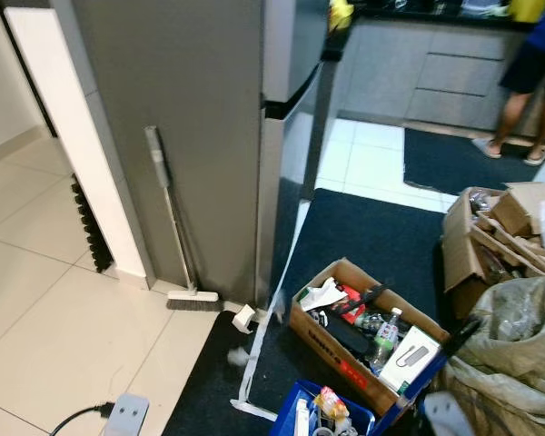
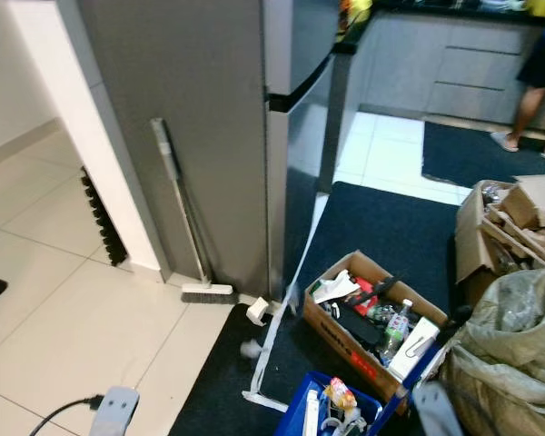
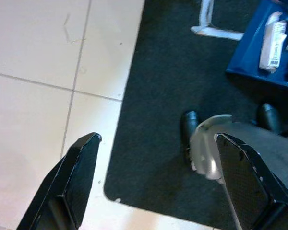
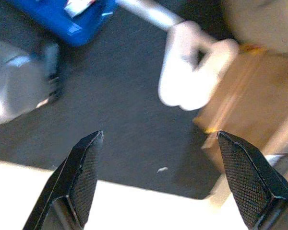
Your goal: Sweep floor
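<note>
Sweeping is judged not yet begun: the broom (image 1: pixel 171 218) is leaned untouched against the refrigerator (image 1: pixel 200 136), with the left gripper (image 3: pixel 156 179) and right gripper (image 4: pixel 158 177) fingers spread, nothing held.

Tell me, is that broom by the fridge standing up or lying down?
Standing. The broom leans nearly upright against the fridge, its bristles on the floor tiles.

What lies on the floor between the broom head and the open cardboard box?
In the left eye view, between the broom and the cardboard box lie a small white piece at the dark mat's edge and a strip of white tape on it.
</note>
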Controlling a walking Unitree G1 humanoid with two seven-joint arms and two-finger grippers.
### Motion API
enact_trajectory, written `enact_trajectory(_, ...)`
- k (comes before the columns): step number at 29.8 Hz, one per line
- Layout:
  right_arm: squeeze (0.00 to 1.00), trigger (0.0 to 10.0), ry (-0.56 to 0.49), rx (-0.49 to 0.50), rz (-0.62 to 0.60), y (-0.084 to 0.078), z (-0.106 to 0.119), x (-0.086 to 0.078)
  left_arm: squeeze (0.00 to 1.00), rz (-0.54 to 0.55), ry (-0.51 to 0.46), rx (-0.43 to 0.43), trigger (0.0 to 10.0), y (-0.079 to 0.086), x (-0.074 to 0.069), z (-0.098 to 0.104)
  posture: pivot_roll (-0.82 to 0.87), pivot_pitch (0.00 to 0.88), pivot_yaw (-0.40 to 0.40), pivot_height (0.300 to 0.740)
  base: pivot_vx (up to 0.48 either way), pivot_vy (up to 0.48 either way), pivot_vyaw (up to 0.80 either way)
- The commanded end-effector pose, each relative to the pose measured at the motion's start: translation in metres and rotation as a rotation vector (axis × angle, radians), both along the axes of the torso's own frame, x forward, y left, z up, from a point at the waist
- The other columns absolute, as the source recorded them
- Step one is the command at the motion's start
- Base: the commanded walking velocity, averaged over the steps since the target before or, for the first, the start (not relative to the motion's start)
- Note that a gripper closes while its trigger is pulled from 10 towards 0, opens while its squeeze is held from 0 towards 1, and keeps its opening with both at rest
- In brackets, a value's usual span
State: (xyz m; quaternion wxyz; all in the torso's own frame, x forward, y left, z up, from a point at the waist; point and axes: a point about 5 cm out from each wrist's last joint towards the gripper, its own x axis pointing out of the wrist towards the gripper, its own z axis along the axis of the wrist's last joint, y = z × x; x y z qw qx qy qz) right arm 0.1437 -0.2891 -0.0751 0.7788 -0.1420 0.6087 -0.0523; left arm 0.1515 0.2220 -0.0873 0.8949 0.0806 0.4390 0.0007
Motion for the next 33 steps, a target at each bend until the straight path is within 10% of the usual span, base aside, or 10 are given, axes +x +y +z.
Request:
enact_trajectory(1,0.0,10.0,0.002,0.029,-0.012,0.002,-0.001,-0.001,0.0,0.001,0.014,-0.005,10.0,0.0,-0.003,-0.002,0.06,0.043,-0.003,0.74,0.0,0.0,0.0)
enact_trajectory(19,0.0,10.0,-0.029,0.114,-0.076,0.031,-0.018,-0.018,0.0,-0.02,0.072,-0.031,10.0,-0.052,0.002,-0.01,0.06,0.038,-0.012,0.74,0.0,0.0,0.0)
enact_trajectory(27,0.0,10.0,-0.143,0.121,-0.194,0.033,-0.017,-0.013,0.0,-0.023,0.083,-0.027,10.0,-0.054,0.006,-0.009,0.06,0.04,-0.007,0.74,0.0,0.0,0.0)
enact_trajectory(33,0.0,10.0,-0.35,0.173,-0.45,0.023,-0.007,0.003,0.0,0.005,0.085,-0.009,10.0,-0.023,-0.004,-0.009,0.06,0.035,-0.003,0.74,0.0,-0.231,0.0)
